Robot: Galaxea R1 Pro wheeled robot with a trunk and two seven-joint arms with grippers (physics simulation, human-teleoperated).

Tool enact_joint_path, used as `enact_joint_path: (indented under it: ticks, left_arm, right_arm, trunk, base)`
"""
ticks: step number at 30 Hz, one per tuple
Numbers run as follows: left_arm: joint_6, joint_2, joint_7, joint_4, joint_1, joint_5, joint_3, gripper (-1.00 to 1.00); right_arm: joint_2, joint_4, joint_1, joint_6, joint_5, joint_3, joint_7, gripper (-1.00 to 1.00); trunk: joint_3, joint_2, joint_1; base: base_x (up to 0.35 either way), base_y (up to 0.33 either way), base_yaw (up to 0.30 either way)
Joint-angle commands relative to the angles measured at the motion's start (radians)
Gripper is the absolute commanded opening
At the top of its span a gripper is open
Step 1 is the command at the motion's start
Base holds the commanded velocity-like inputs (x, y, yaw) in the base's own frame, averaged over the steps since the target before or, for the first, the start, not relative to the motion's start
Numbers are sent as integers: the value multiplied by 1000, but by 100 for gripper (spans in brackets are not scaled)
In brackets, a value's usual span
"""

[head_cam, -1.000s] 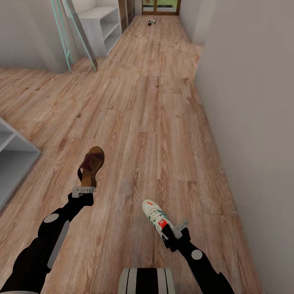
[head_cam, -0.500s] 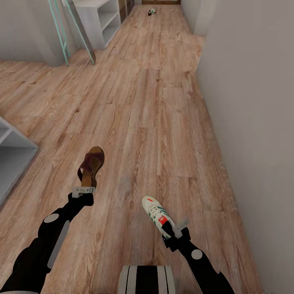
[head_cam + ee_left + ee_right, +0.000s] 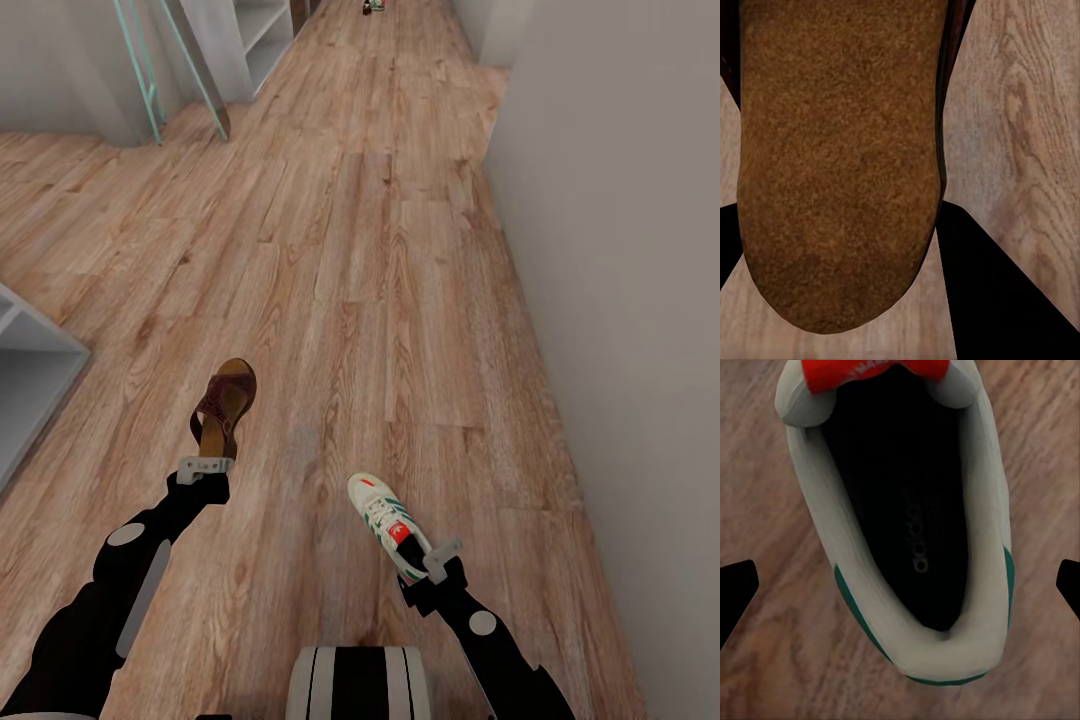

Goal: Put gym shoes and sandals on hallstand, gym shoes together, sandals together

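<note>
- Nearest you, your right gripper (image 3: 432, 560) is open around the heel end of a gym shoe (image 3: 385, 522); the white sneaker points away from you, still resting on the corridor floor (image 3: 400, 300).
- In the right wrist view, that gym shoe (image 3: 915, 525) shows its dark insole, green trim along the sole and a red tongue, with wood planks (image 3: 765, 660) beneath it.
- Your left gripper (image 3: 205, 466) is closed on the heel of a brown sandal (image 3: 224, 402), which stands up from the fingers with its woven strap towards the far end.
- In the left wrist view, the sandal's tan insole (image 3: 840, 157) sits between the dark fingers (image 3: 997, 292), with flooring (image 3: 1020, 112) beyond it.
- At the left edge, level with the sandal, you see the corner of a pale grey shelf unit (image 3: 30, 380) resting on the floor.
- Farther off on the left, a turquoise-framed ladder-like piece (image 3: 150, 60) leans by a white shelf unit (image 3: 250, 30).
- At the far end of the corridor, small shoes (image 3: 373, 6) lie on the floor, too small to tell which kind.
- A plain grey wall (image 3: 620, 250) runs along your right side.
</note>
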Motion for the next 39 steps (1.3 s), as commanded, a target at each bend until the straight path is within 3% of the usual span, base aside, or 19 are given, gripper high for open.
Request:
enact_joint_path:
  ticks: [1, 10, 18, 27, 32, 39]
  left_arm:
    - [8, 0, -5, -1, 0, 6, 1, -100]
    - [7, 0, -5, -1, 0, 6, 1, -100]
    - [8, 0, -5, -1, 0, 6, 1, -100]
    - [8, 0, -5, -1, 0, 6, 1, -100]
    - [8, 0, -5, -1, 0, 6, 1, -100]
    - [8, 0, -5, -1, 0, 6, 2, -100]
  right_arm:
    - [0, -2, 0, 5, 10, -1, 4, 100]
    - [0, -2, 0, 5, 12, -1, -12, 100]
    - [2, 2, 0, 5, 14, 4, -106, 100]
    - [2, 5, 0, 5, 16, 10, -116, 100]
    - [2, 6, 0, 5, 16, 11, -116, 100]
    - [2, 5, 0, 5, 16, 11, -116, 100]
  trunk:
    - [-1, 0, 0]
    - [-1, 0, 0]
    - [-1, 0, 0]
    - [-1, 0, 0]
    - [-24, -1, 2]
    - [-27, -1, 2]
  base:
    - [0, 0, 0]
    - [0, 0, 0]
    - [0, 0, 0]
    - [0, 0, 0]
    - [0, 0, 0]
    - [0, 0, 0]
